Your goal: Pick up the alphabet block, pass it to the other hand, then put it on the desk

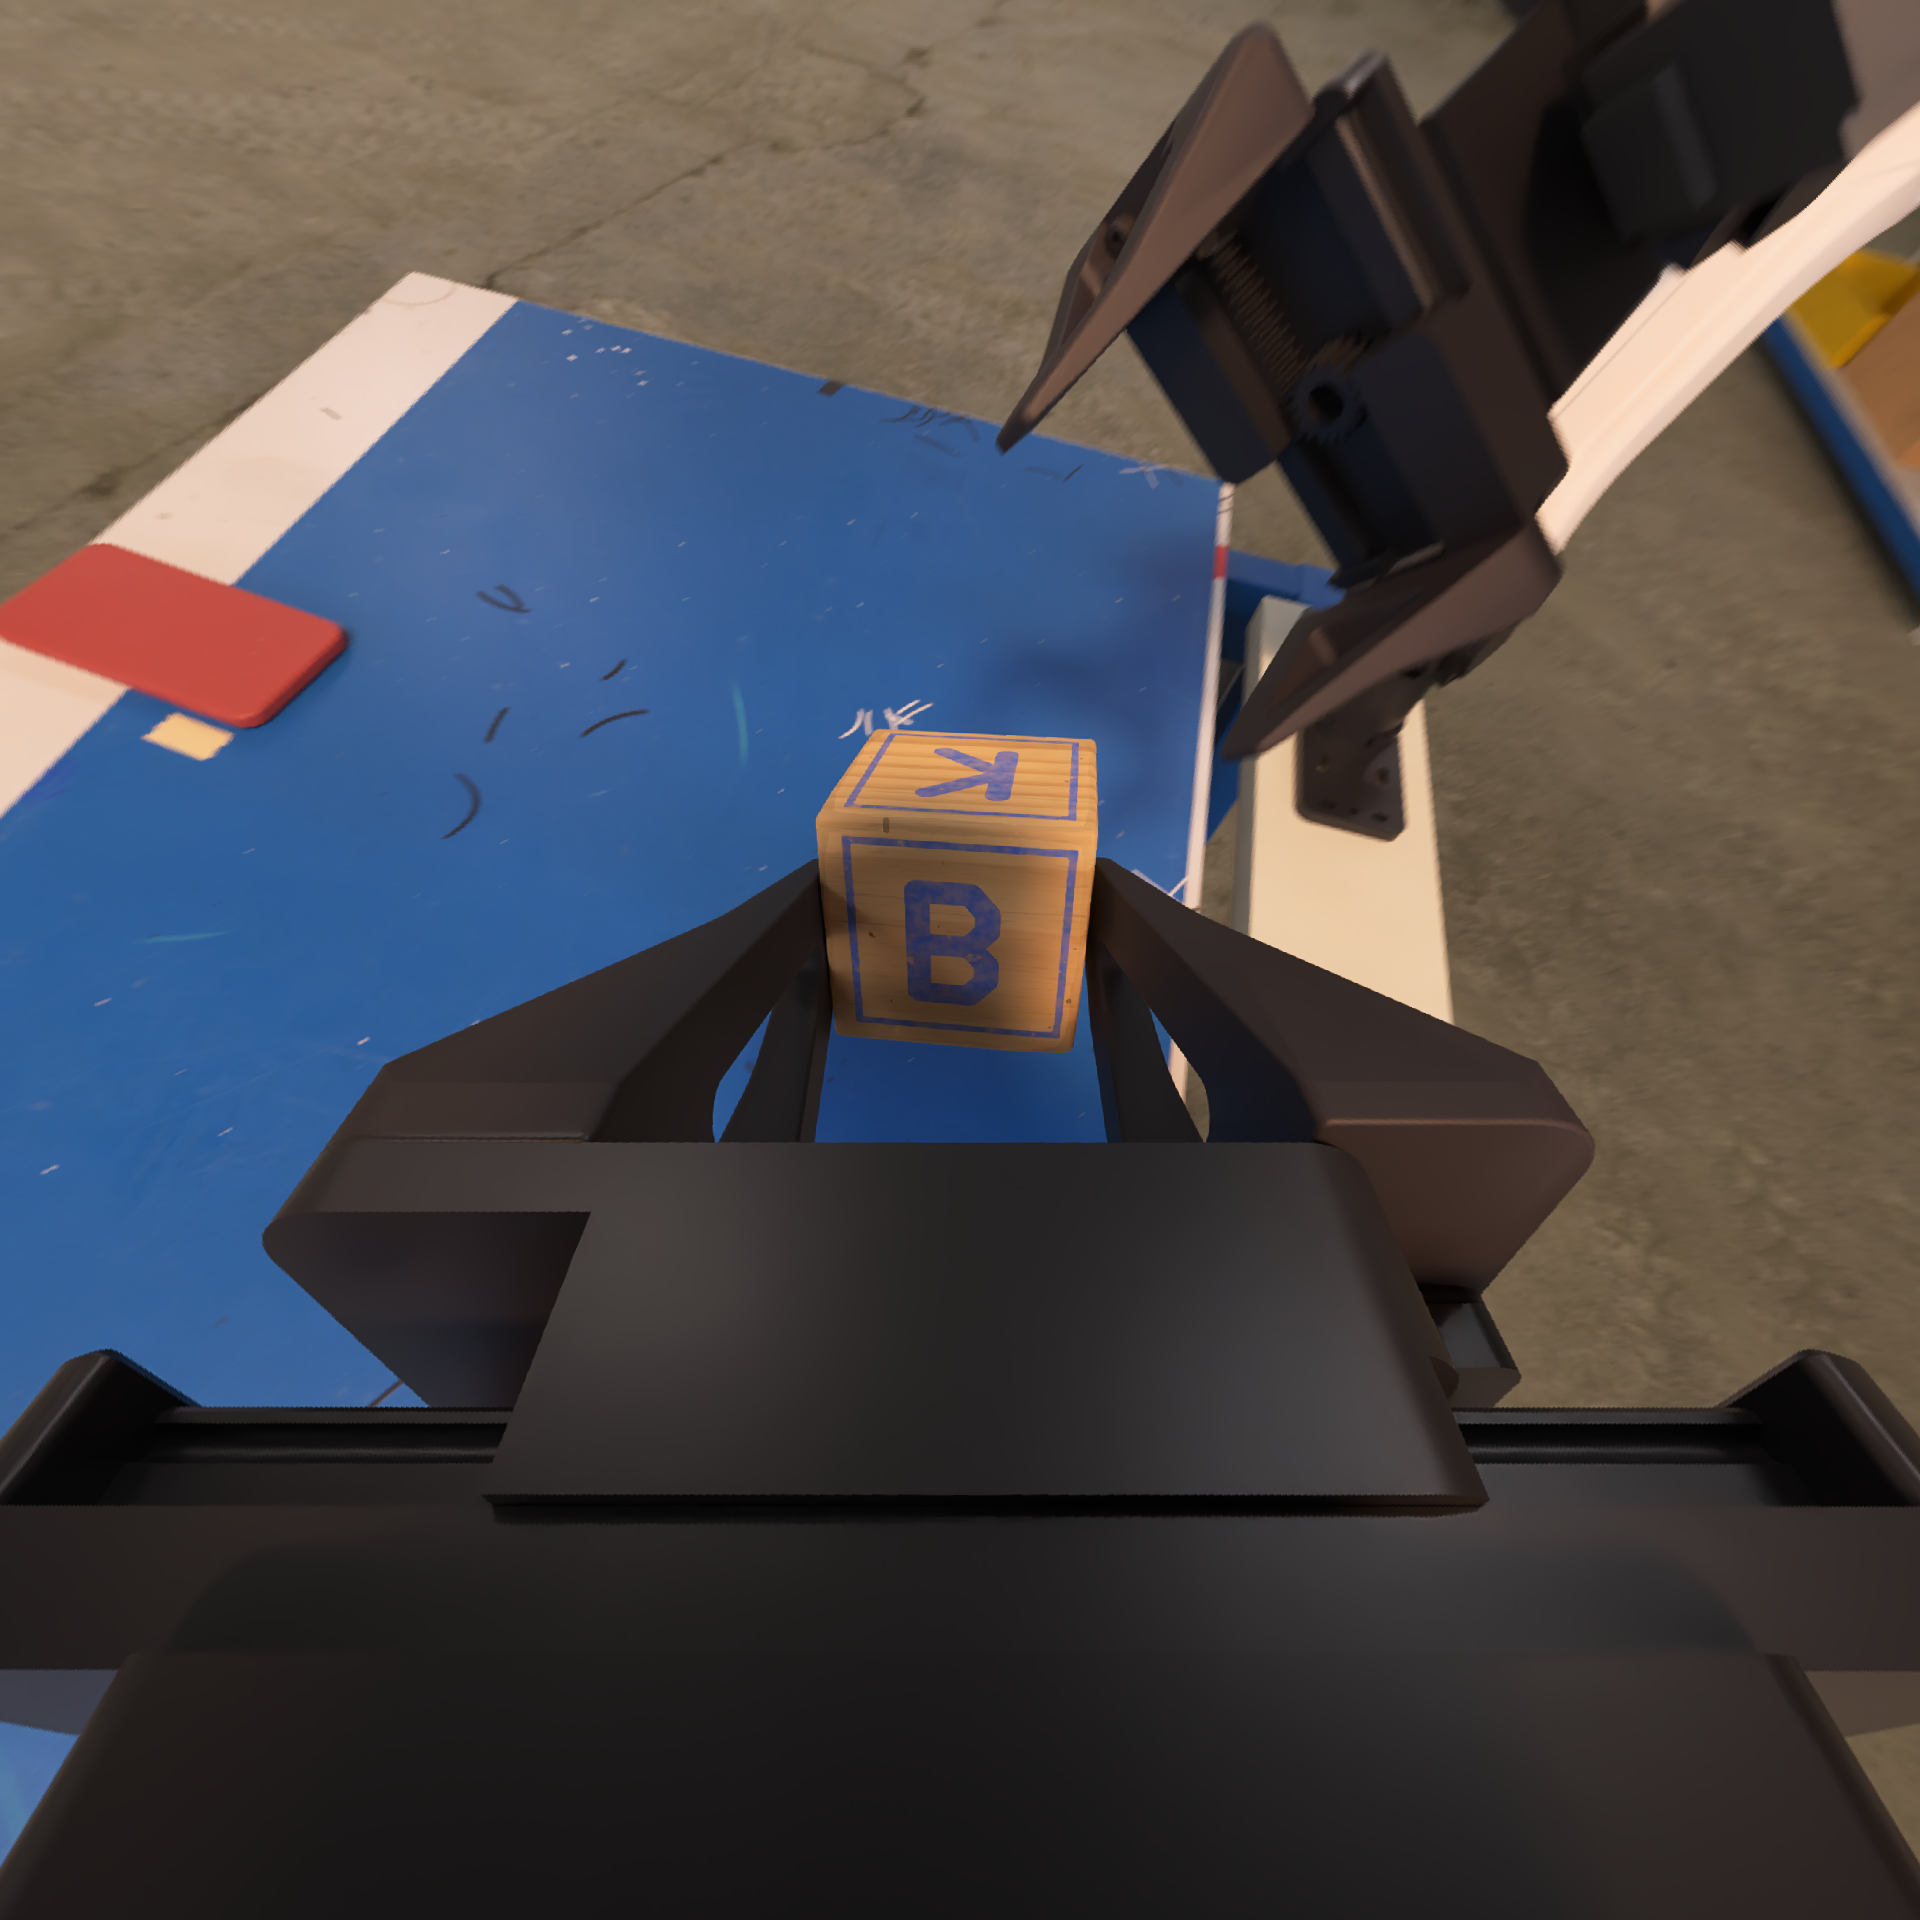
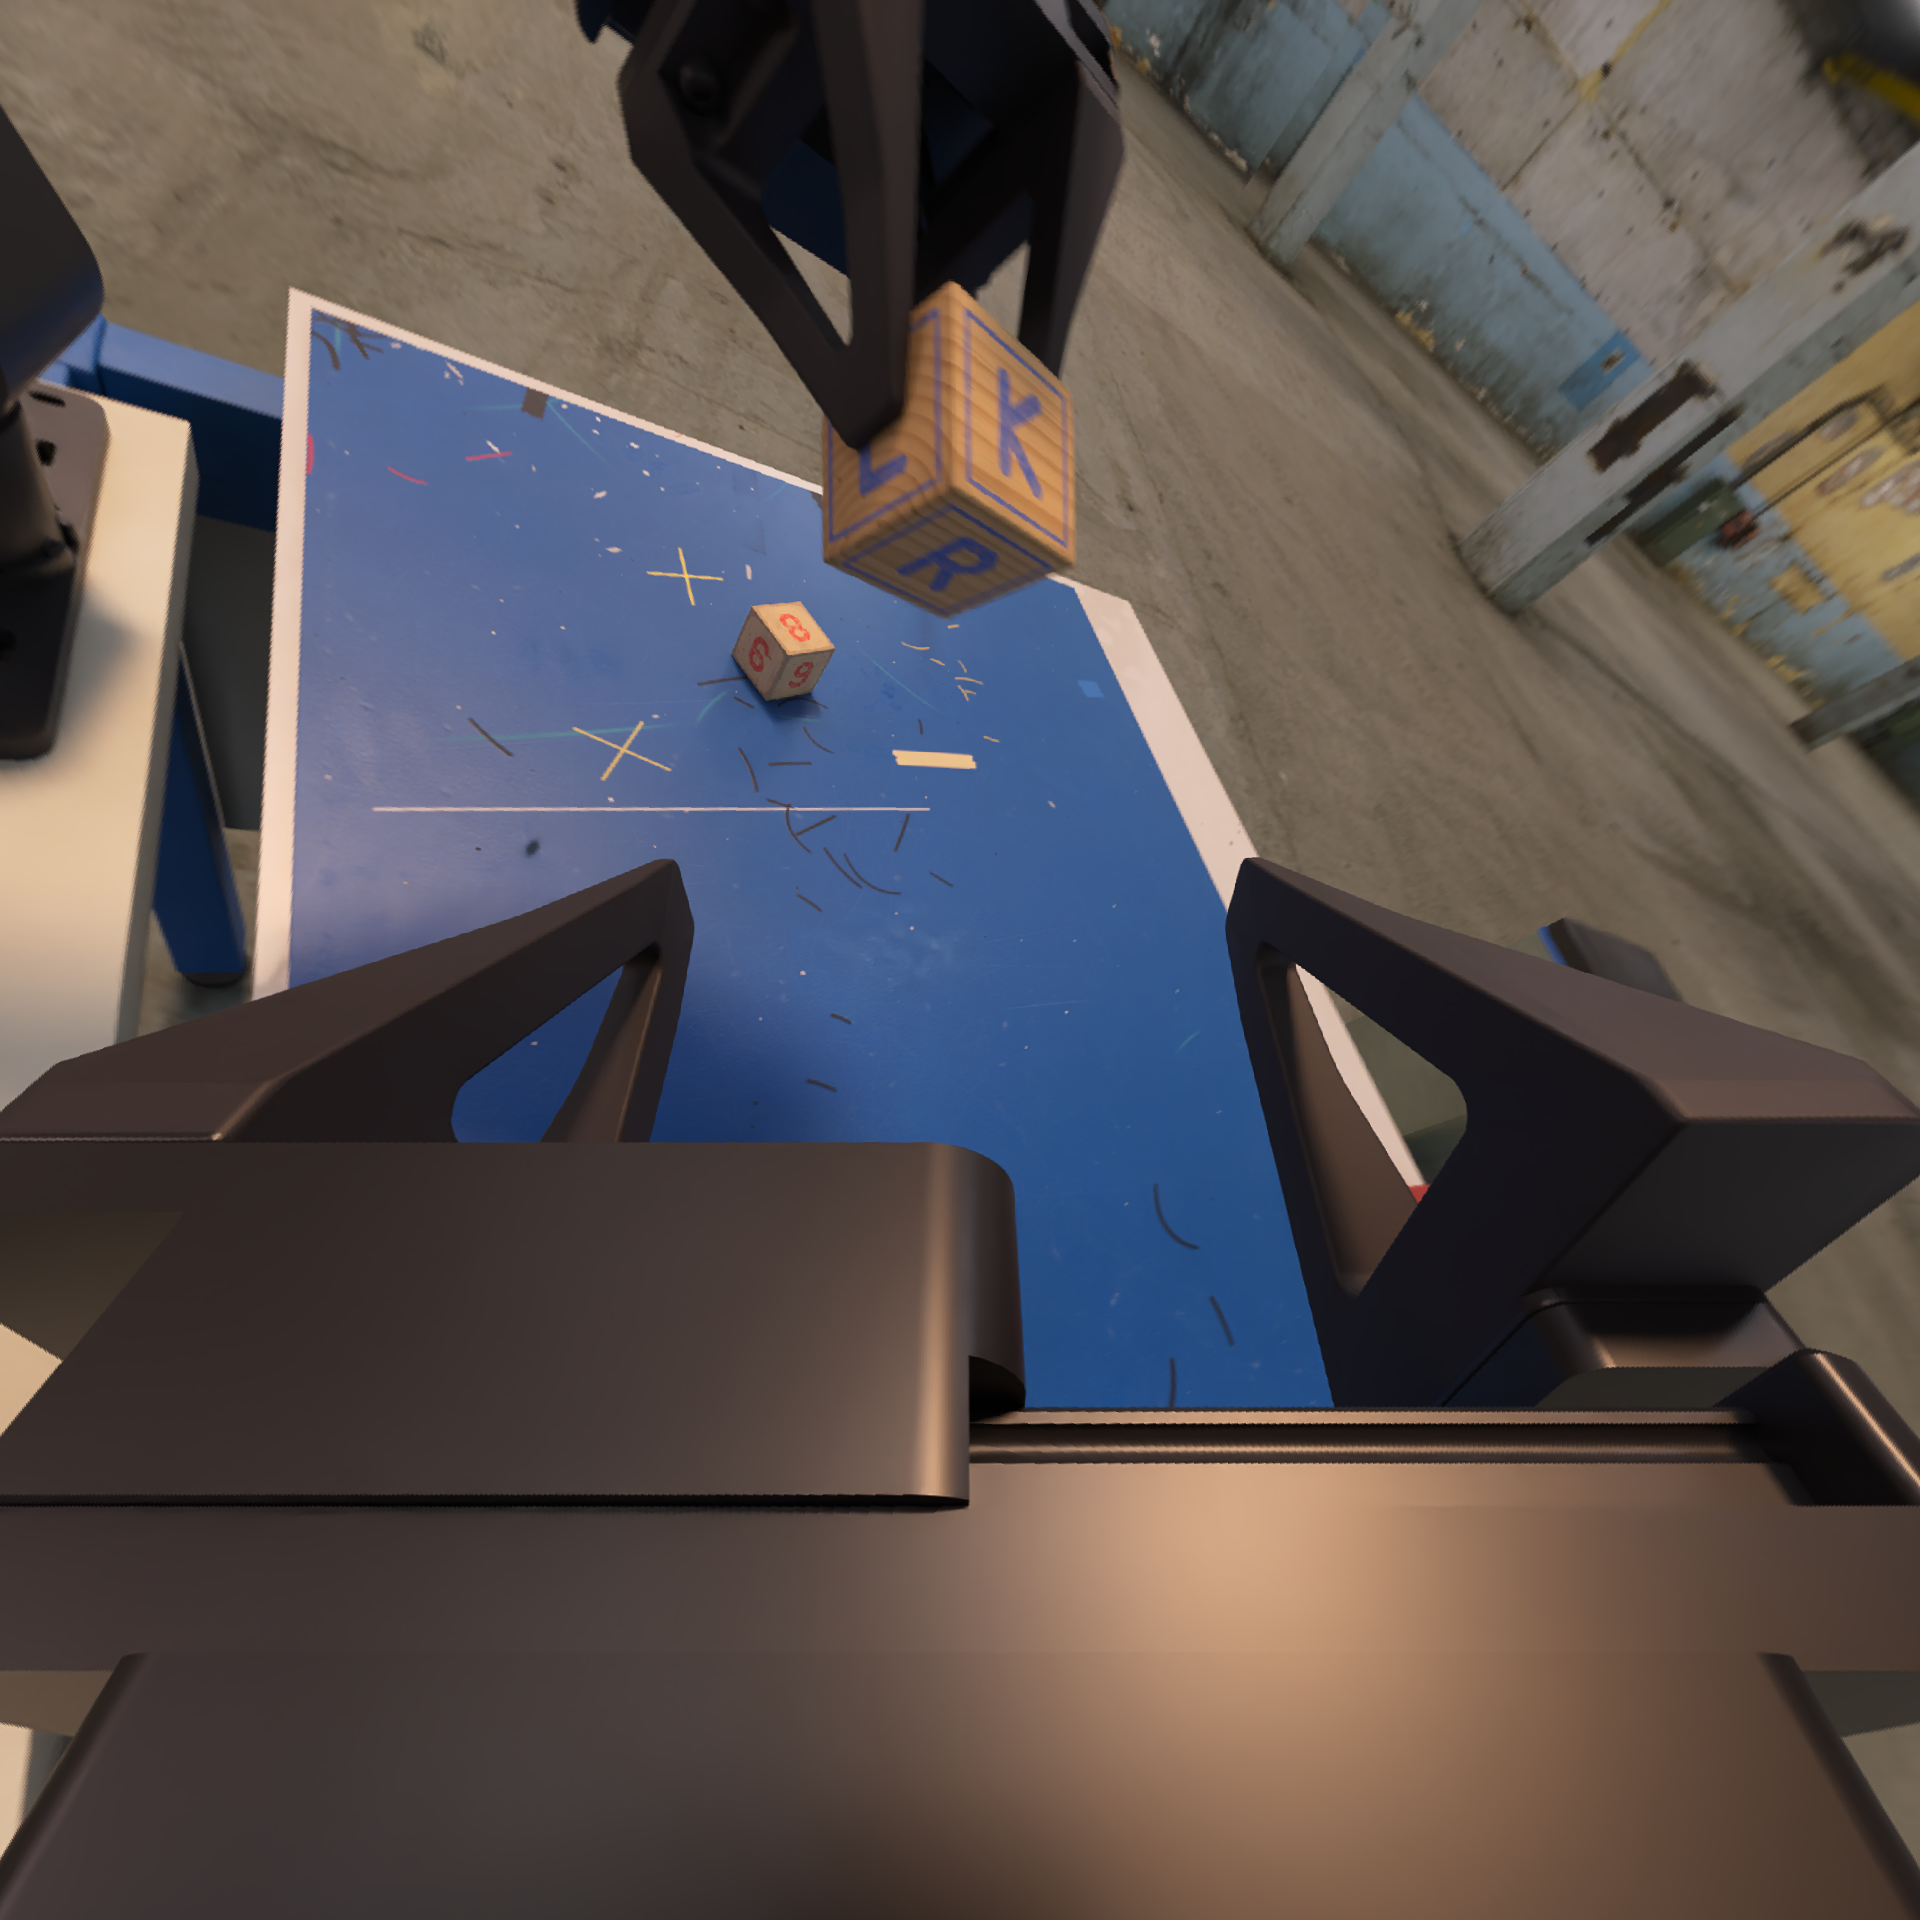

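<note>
1. Both pictures are bright, with soft, even light.
2. The right wrist view has a warm glow on the right gripper's body at 5 o'clock.
3. A faint soft shadow lies on the blue desk at 2 o'clock.
4. Edges look stretched and blurry; the wall at 2 o'clock is smeared.

Left gripper fingers hide alphabet block side faces; arm cropped.
</note>
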`<control>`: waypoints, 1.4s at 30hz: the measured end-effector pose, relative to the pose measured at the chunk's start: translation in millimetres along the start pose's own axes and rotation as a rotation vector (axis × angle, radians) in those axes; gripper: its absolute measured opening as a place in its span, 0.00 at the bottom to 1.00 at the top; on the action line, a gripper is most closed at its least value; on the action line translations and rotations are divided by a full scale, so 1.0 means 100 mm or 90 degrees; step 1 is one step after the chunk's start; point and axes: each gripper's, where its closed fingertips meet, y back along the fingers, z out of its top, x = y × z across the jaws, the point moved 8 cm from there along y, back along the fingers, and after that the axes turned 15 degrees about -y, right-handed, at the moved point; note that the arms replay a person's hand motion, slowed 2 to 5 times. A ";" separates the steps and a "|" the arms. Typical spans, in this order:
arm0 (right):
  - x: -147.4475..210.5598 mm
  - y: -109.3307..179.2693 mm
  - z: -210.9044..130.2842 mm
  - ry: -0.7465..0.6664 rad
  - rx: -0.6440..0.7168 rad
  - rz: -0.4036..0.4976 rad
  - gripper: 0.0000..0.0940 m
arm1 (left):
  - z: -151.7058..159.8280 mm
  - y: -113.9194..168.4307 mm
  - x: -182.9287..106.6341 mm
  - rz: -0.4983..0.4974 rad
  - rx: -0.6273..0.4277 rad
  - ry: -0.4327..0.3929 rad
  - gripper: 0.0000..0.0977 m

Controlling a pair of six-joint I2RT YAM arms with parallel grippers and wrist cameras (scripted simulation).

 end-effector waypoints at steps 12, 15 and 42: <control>0.26 -0.13 0.20 0.171 -0.058 -0.072 0.94 | 0.14 -0.34 -0.11 -0.119 -0.079 0.083 0.41; 0.28 -0.13 0.21 0.197 -0.079 -0.092 0.92 | 0.15 -0.41 -0.13 -0.141 -0.086 0.096 0.41; 0.35 -0.13 0.07 0.292 -0.082 -0.153 0.75 | 0.11 -0.82 -0.19 -0.310 -0.144 0.213 0.41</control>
